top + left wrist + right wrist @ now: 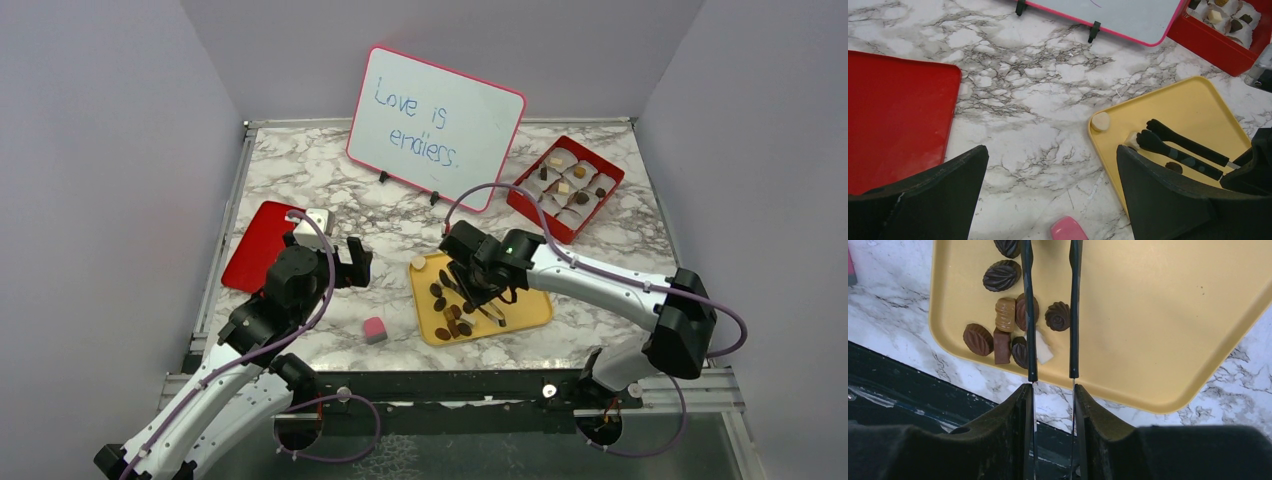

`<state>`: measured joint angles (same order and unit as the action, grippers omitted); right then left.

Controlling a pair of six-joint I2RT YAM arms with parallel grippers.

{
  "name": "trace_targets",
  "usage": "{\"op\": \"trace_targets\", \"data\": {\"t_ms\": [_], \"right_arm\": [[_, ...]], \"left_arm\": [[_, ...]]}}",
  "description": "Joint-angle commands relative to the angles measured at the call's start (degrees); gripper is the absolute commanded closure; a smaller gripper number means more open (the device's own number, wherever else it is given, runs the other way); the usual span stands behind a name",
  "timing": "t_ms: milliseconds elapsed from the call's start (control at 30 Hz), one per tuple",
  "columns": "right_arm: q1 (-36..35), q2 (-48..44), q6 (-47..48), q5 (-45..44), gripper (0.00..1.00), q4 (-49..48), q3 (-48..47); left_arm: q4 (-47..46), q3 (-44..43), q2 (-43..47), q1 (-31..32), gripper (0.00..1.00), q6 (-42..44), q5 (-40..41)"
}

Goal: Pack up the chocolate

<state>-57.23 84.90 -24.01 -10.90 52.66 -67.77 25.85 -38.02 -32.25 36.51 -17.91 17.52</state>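
Your right gripper (1052, 390) is clamped on tongs (1074, 315) that reach over the chocolate (1002, 275) along the yellow tray's (1158, 315) left side. Your left gripper (1052, 155) hovers, fingers apart, above the counter (1038, 75).

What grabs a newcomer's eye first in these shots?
The pink-framed whiteboard reading "Love is endless." stands at the back centre. In front of it, the right gripper holds black tongs over a yellow tray of brown chocolates. A red compartment box with a few pieces sits back right.
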Motion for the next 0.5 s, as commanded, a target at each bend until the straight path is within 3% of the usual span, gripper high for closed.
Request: {"op": "trace_targets", "data": {"t_ms": [0, 467], "right_arm": [[-1.1, 1.6, -0.3, -1.2, 0.61, 0.6, -2.4], [-2.1, 4.8, -0.5, -2.1, 0.61, 0.8, -2.9]], "left_arm": [[-1.2, 0.2, 0.5, 0.1, 0.01, 0.3, 1.3], [-1.2, 0.2, 0.6, 0.1, 0.01, 0.3, 1.2]]}}
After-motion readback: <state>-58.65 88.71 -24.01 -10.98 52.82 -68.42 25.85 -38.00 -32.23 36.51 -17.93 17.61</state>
